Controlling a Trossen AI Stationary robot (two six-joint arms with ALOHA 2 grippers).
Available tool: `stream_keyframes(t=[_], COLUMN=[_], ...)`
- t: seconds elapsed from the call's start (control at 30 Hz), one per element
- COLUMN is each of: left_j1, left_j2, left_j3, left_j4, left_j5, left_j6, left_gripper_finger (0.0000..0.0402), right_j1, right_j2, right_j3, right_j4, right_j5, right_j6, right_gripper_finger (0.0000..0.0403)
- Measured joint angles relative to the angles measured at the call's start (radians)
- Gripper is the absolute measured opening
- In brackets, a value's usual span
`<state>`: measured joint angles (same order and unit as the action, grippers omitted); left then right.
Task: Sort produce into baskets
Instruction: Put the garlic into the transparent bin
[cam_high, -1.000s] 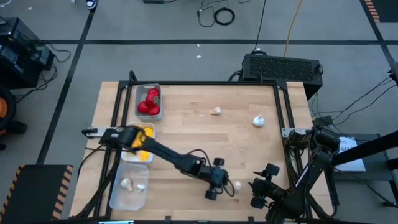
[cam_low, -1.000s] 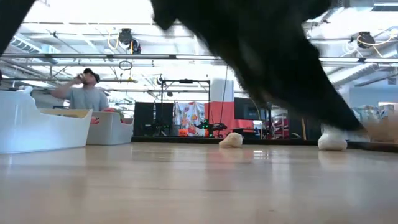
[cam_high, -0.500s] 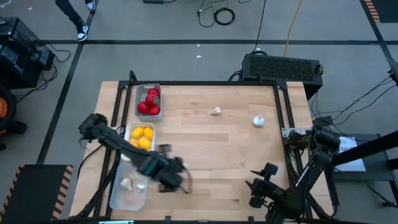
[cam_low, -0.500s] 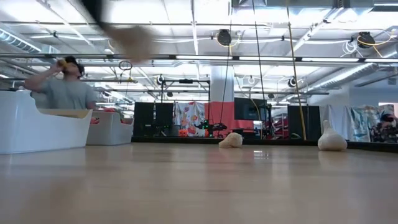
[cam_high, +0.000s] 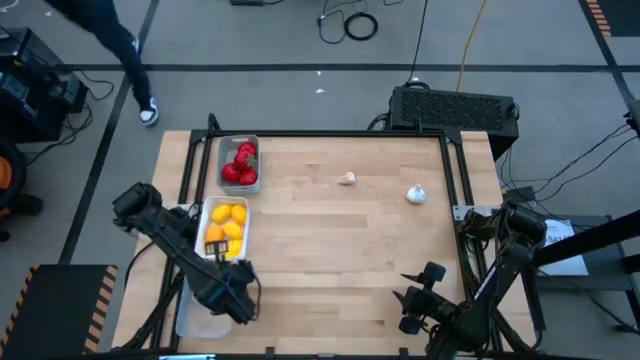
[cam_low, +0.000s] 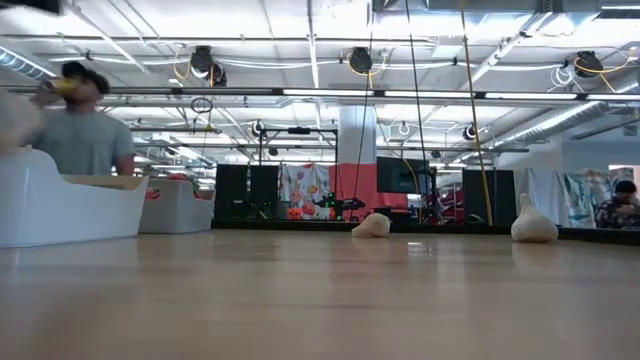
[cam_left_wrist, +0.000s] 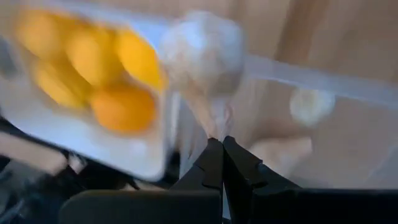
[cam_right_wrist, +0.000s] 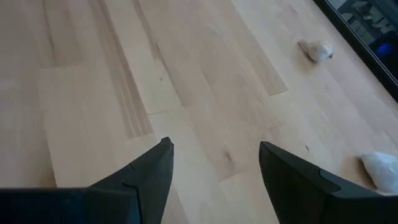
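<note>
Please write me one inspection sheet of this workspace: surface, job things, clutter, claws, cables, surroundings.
Surface: wooden table, dark frame along its edges.
Job's things: three trays on the left side; far tray holds red pieces, middle tray holds yellow pieces, near tray mostly hidden under the left arm. Two garlic bulbs loose on the table.
Clutter: nothing seen.
Claws: left claw shut on a garlic bulb, over the near tray; right claw open, empty, at the near right edge.
Cables: on the floor beyond the table.
Surroundings: person behind the table.
</note>
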<state>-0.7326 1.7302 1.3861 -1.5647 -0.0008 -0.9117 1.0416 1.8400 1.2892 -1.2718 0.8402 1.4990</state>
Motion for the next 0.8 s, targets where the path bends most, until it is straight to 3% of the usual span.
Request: stream_keyframes(t=[0.17, 0.47, 0.7, 0.8], left_j1=[-0.022, -0.023, -0.023, -0.028], left_j2=[0.001, 0.002, 0.002, 0.002], left_j3=[-0.085, -0.113, -0.113, -0.113], left_j4=[0.047, 0.05, 0.011, 0.002], left_j5=[0.16, 0.132, 0.31, 0.328], left_j6=[-0.001, 0.022, 0.092, 0.115], left_gripper_finger=[0.0004, 0.0004, 0.0004, 0.0004], right_j1=[-0.001, -0.001, -0.002, -0.002], right_j2=[0.0, 0.0, 0.0, 0.0], right_j3=[0.0, 0.0, 0.0, 0.0], right_j4=[0.002, 0.003, 0.003, 0.003], right_j5=[0.0, 0.0, 0.0, 0.001], right_j6=[-0.003, -0.003, -0.003, -0.003], right_gripper_finger=[0.0226, 0.0226, 0.0226, 0.0226])
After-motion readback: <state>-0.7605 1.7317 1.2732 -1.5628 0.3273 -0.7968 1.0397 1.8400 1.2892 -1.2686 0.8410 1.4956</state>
